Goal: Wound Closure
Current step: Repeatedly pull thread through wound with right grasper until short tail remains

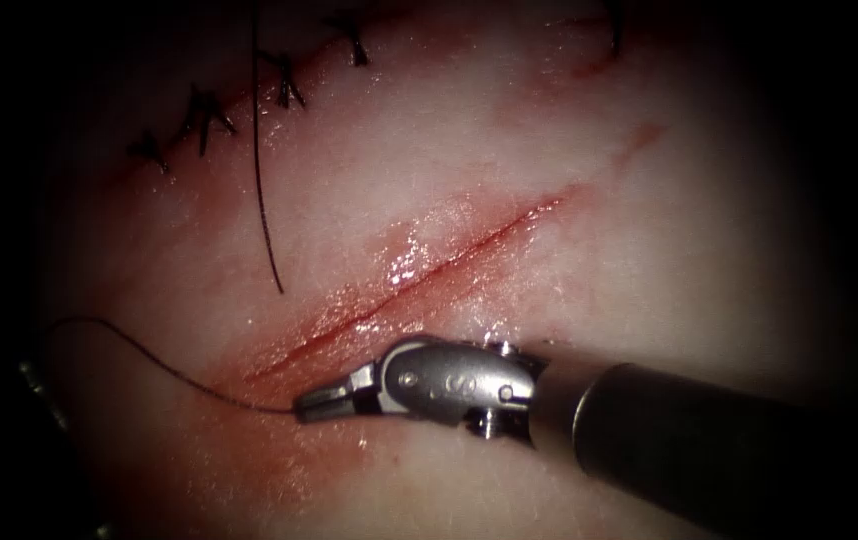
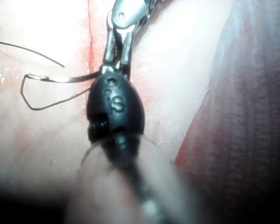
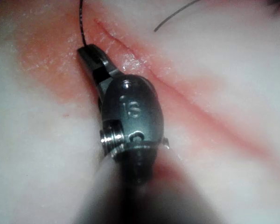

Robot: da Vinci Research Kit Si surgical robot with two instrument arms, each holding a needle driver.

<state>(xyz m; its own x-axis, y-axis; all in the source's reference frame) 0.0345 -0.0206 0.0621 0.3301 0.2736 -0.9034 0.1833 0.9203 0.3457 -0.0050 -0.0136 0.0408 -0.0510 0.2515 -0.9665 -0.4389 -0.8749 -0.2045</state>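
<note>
Right tool [image 1: 321, 404]: jaws clamped together on the thread [image 1: 139, 350], at the lower left end of the open cut [image 1: 419, 282]. From the tips the thread arcs left across the tissue [image 1: 589, 300].

Left tool [image 2: 116, 56]: in its wrist view, jaws clamped on a dark curved strand, needle or thread, cannot tell which; the other tool's wrist lies just beyond.

A loose thread tail [image 1: 261, 180] lies above the cut, near the knotted stitches [image 1: 211, 115]. Red fluid [image 1: 399, 265] glistens along the cut's margins. The right wrist view shows the thread [image 3: 80, 21] leaving the jaw tips.
</note>
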